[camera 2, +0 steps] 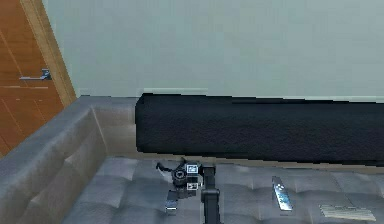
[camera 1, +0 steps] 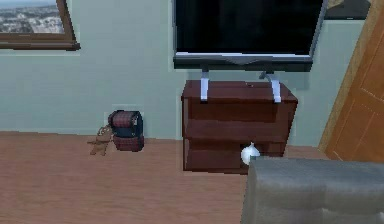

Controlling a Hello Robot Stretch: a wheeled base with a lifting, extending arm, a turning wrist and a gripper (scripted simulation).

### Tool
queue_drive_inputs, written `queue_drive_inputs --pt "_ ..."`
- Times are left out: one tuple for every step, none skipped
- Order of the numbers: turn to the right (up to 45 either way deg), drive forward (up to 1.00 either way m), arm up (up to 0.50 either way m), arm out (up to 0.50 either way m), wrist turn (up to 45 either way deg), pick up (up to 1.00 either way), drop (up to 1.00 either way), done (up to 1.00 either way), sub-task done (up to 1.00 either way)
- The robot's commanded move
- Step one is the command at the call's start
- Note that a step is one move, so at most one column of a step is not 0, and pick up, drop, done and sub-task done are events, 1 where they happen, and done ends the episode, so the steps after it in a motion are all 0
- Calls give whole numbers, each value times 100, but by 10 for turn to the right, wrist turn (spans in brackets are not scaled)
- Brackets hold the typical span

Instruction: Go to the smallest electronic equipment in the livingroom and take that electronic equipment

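On the grey sofa seat (camera 2: 120,185) lies a slim grey bar-shaped thing (camera 2: 281,193), like a remote control, to the right of my arm. A flat pale thing (camera 2: 335,210) lies farther right, near the bottom edge. My arm (camera 2: 211,205) rises from the bottom edge, and the gripper (camera 2: 168,178) hangs over the seat cushions with the two white squares on it. I cannot tell whether it holds anything. In the forward view a large black television (camera 1: 247,30) stands on a red-brown cabinet (camera 1: 238,125).
A long black back cushion (camera 2: 260,125) runs along the sofa against a pale wall. A wooden door (camera 2: 25,70) stands at the arm side view's left. On the floor a dark red bag (camera 1: 126,130) lies by the wall. A white round thing (camera 1: 250,153) sits at the cabinet's front, above a grey sofa arm (camera 1: 310,190).
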Motion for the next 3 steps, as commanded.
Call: queue_drive_inputs --pt "0 0 -30 0 0 0 0 0 0" --pt "0 0 0 0 0 100 0 0 0" --pt "0 0 10 0 0 0 0 0 0"
